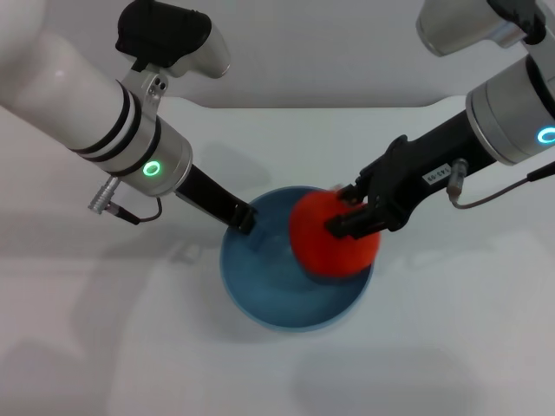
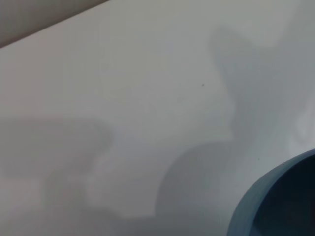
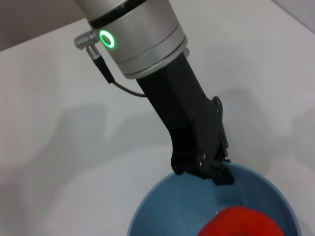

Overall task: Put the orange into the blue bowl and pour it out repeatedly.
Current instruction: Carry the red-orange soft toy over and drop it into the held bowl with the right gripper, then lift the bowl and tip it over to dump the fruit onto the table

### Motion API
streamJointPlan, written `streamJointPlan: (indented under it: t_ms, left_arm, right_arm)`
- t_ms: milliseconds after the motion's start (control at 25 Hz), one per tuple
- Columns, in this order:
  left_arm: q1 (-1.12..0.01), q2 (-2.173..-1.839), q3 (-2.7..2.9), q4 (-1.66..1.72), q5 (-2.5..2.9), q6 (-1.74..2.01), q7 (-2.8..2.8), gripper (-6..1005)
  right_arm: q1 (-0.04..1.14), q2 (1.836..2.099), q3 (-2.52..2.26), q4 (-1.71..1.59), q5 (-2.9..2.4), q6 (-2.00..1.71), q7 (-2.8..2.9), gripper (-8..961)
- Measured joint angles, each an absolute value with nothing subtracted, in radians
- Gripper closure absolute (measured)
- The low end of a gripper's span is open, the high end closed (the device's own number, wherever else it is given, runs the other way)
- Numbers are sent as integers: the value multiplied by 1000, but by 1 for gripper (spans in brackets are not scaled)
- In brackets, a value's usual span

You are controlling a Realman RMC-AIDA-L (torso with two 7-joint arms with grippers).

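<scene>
- Orange (image 1: 323, 232): round, lumpy skin, probably light and firm with slight give; likely to roll once freed. Best gripped across its widest part with moderate squeeze, since the curved skin can slip out of a shallow pinch.
- Being let go now by the right gripper (image 1: 347, 217), fingers opening at the fruit's right side, reaching in from the right; orange sits partly below the rim, over the right half of the blue bowl (image 1: 260, 295).
- Cannot tell whether the fruit touches the bowl's floor or hangs just above it.
- Blue bowl: smooth, rigid, deep and rounded; looks light, so apt to slide on the white table (image 1: 104, 347) unless steadied. Rim is the only sensible hold; smooth wall offers little friction, so a firm clamp needed before any tipping.
- Left gripper (image 1: 245, 217) at the bowl's far-left rim, a finger set on the edge in the right wrist view (image 3: 216, 169); appears clamped on the rim, one finger seemingly inside, though the outer finger is hidden.
- Bowl stands upright near the table's middle, between the two arms.
- Left wrist view: only a slice of the bowl's outer wall (image 2: 256, 206) and bare table.
</scene>
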State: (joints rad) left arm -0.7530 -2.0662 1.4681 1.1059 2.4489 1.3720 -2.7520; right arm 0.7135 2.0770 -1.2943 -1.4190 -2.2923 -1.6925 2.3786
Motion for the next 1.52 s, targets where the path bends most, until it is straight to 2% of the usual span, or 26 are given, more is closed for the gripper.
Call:
streamJointPlan:
  t_ms: [240, 440, 640, 920, 1240, 1400, 1520]
  left_arm:
    - [-758, -2068, 1474, 1106, 2447, 1361, -2752, 999]
    - [-754, -2068, 1477, 1109, 2447, 1345, -2752, 999]
    - [-677, -2066, 1474, 1194, 2440, 1244, -2740, 999]
    - [-422, -2060, 1477, 1450, 2330, 960, -2628, 1000]
    - [-174, -2058, 1699, 1560, 2187, 450, -2302, 1000]
    - [-109, -2058, 1893, 1554, 2200, 147, -2089, 999]
    - [-106, -2058, 2060, 1475, 2222, -131, -1958, 999]
  right_arm:
    - [715, 2077, -1296, -1429, -2267, -1684, 2382, 552]
    - [714, 2077, -1279, -1442, -2273, -1682, 2424, 508]
    - [675, 2077, -1153, -1444, -2336, -1694, 2480, 509]
    - [568, 2077, -910, -1416, -2390, -1742, 2498, 508]
    - [478, 2073, -747, -1285, -2420, -1754, 2432, 508]
    - [457, 2071, -686, -1252, -2428, -1751, 2429, 508]
    - [445, 2071, -667, -1248, -2426, -1750, 2428, 508]
